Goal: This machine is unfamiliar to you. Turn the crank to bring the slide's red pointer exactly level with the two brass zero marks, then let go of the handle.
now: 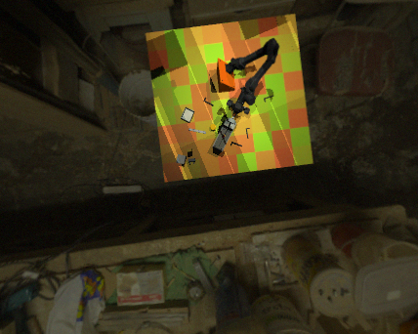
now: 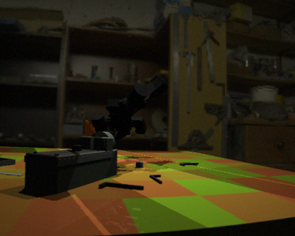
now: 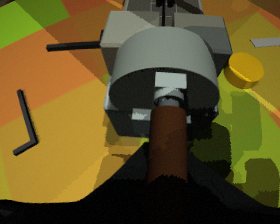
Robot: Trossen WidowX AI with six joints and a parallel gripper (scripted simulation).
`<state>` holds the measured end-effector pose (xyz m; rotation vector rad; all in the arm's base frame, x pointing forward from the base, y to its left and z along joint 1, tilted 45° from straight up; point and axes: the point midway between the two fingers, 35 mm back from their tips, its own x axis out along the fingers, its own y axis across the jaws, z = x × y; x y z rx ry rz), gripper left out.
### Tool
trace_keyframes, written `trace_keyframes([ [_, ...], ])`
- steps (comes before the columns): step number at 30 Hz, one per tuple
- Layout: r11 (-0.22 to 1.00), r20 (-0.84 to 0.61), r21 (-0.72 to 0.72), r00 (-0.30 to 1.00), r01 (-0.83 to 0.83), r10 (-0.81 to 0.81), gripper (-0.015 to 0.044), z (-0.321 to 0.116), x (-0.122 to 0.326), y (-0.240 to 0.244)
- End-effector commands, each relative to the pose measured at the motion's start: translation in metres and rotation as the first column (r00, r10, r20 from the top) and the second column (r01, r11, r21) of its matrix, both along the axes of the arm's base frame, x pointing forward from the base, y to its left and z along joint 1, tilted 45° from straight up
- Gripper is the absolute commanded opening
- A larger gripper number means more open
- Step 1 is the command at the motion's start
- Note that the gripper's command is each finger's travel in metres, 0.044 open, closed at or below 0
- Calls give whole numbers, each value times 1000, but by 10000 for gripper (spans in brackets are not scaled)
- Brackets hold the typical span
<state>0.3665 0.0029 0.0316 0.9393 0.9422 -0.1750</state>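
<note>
Orange block [image 1: 225,76], yellow disc [image 1: 213,127] [image 3: 245,70], white-faced square [image 1: 188,115], black hex keys [image 1: 236,144] [image 2: 121,186] [image 3: 28,120]
</note>
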Motion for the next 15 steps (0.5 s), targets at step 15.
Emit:
trace_keyframes([
  [15,1000,-19,-6,1000,17,-17,0,-8,-6,-6],
])
